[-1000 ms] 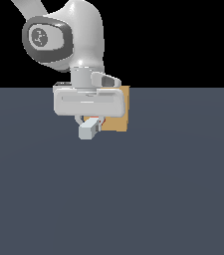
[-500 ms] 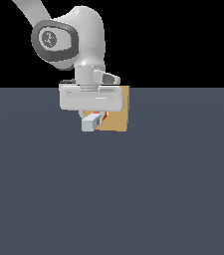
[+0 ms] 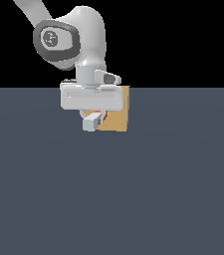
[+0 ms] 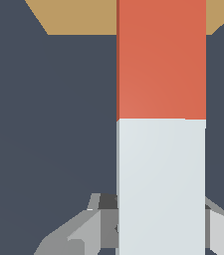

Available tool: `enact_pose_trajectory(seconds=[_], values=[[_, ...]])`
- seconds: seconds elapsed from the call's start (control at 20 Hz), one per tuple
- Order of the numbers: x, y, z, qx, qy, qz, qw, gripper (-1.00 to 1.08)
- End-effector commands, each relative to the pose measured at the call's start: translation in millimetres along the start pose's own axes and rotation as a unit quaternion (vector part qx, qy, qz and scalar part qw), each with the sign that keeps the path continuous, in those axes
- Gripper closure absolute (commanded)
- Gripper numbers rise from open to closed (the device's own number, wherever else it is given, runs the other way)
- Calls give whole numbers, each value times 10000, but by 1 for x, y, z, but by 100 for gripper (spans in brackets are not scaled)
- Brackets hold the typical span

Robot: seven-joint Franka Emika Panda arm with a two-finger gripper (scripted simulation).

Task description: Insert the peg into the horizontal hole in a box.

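Peg (image 4: 161, 124) | clenched in pincer (image 3: 94, 119) | wrist view shows its orange half | box (image 3: 119, 117) behind

1. You see the box (image 3: 119, 117) standing right behind the gripper (image 3: 94, 118), at the frame centre; it blocks any way forward there.
2. The grey floor (image 3: 111, 199) across the whole lower half of the frame is open for you.
3. The peg (image 4: 161, 99) reaches toward the box face.
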State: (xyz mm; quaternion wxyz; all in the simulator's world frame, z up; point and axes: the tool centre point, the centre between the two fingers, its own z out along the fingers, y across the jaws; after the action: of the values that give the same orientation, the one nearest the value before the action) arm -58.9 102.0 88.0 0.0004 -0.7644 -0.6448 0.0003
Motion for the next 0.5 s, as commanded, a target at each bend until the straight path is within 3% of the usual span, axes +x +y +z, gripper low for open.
enact_pose_trajectory(seconds=[0.0, 0.45], values=[[0, 1, -1, -15, 7, -1, 10000, 108], [19, 0, 0, -5, 3, 0, 10000, 108]])
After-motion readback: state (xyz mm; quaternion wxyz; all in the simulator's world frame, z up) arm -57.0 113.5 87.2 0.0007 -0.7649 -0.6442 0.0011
